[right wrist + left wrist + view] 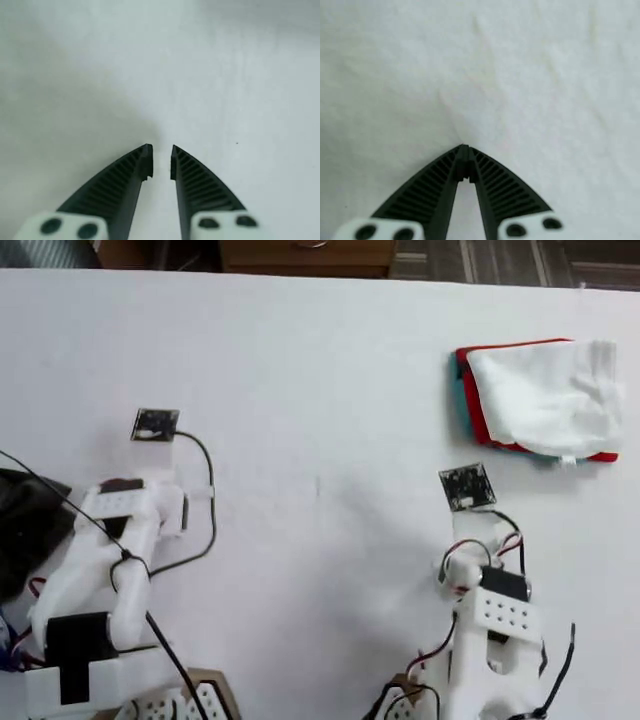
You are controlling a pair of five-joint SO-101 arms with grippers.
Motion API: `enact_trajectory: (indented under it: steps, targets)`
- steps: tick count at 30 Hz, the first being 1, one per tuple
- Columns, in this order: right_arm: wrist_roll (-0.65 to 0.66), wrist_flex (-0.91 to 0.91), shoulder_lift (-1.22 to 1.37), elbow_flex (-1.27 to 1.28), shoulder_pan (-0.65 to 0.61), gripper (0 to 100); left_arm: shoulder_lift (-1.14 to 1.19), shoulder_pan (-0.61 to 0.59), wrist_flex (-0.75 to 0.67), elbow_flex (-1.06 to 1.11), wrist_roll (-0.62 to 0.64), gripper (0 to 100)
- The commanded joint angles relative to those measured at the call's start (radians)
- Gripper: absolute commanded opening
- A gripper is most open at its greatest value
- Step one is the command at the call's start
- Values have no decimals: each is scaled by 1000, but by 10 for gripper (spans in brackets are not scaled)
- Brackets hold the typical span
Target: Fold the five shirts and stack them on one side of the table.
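One stack of shirts (540, 405) logged near far right corner of table (320, 360), close to right edge and short of far edge. Counted three layers by colour: white shirt (545, 390) on top, rumpled; red shirt (477, 405) under it, showing along left and near sides; teal shirt (460, 405) lowest, as a thin strip. Could not tell whether more layers lay inside. Saw wide open stretch of white table across centre and left half, from stack over to left arm (110, 540). Placed right arm (495, 610) at near edge, just short of stack and apart from it. Noted left claw (464, 162) with tips pressed together, just over white surface. Noted right claw (161, 160) with tips slightly apart, narrow gap, over white surface. Spotted dark object (25, 530) at left edge beside left arm; could not identify it. Counted two arms, two claws.
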Motion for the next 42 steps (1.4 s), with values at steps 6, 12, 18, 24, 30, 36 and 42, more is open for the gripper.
enact_trajectory:
  steps: [6,12,18,24,30,36,42]
  targets:
    - [3,-85,-44,38,-5,67,-41,-3,184,-77,-12,27]
    - [3,-87,-44,38,-5,67,-41,-172,508,-366,-20,28]
    - [3,-87,-44,38,-5,67,-35,-384,732,-653,-238,115]
    - [3,-87,-44,38,-5,67,-29,-644,626,-725,-390,282]
    - [3,-84,-44,38,-16,67,163,-721,506,-707,-439,282]
    - [3,-82,-42,40,-27,67,430,-783,506,-943,-408,282]
    - [3,-82,-42,40,-27,67,646,-798,562,-1118,-489,263]
